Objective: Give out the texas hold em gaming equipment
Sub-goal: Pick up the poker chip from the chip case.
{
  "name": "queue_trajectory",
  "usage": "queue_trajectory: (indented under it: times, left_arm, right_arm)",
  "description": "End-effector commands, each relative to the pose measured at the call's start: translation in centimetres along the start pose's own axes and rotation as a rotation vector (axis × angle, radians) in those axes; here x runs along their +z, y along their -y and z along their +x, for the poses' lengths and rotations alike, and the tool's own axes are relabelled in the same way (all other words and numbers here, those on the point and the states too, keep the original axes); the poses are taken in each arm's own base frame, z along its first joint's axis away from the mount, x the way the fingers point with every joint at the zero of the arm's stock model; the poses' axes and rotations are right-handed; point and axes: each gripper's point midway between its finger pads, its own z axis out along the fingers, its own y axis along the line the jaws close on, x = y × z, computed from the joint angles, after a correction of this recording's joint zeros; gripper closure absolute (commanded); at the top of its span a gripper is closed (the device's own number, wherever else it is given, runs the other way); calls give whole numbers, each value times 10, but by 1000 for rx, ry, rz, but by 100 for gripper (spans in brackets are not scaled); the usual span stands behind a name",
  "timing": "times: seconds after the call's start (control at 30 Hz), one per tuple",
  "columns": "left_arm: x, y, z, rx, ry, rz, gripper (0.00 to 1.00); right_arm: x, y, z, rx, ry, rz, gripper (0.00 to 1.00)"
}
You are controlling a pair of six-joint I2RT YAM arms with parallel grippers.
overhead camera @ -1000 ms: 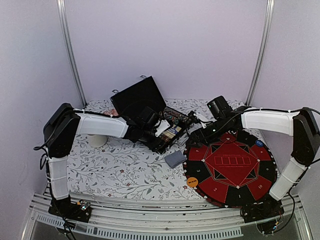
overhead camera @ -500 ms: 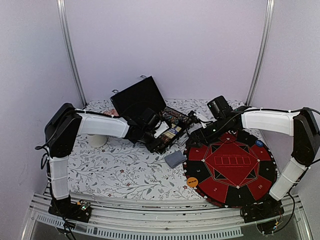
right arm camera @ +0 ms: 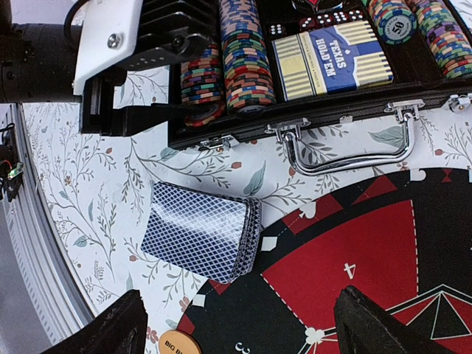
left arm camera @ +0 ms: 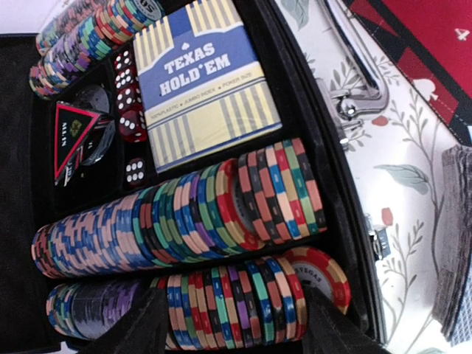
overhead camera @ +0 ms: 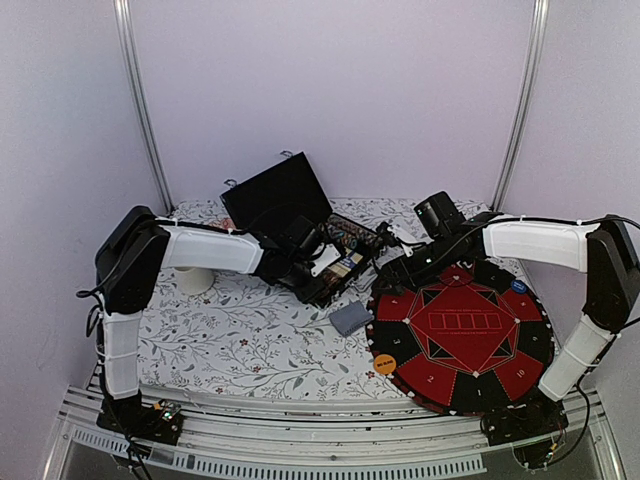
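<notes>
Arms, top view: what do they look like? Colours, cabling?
Matched pair: left arm and right arm have white tubular link shells, black joint housings and bases, and thin black cables along the links. The left gripper and right gripper have black fingers.

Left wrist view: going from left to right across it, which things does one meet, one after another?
From the left: triangular marker → dice → card box → case handle → card deck. The chips and the mat spread too wide to place.
</notes>
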Motion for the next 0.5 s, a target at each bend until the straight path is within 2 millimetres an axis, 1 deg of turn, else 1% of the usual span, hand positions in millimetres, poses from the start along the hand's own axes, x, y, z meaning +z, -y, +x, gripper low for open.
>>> queue_trajectory:
  times: [0.0,0.07,0.17,0.3,0.47]
  left_arm:
    - [-4,20,15,-24,-24,105,38]
    - [-8,23,13,-22,5,112,38]
    - [-12,21,9,-20,42,113,38]
    - [-2,14,8,-41,27,108,37]
    - [10,4,9,-61,-1,101,31]
  right_arm:
    - [-9,-3,0,-11,16,5,10]
    - [-9,-3,0,-11,16,2,10]
    - [-7,-3,0,-10,13,-2,10]
    - [-7,-3,-1,-10,14,-2,10]
    - [-9,-2,1,-9,12,9,10]
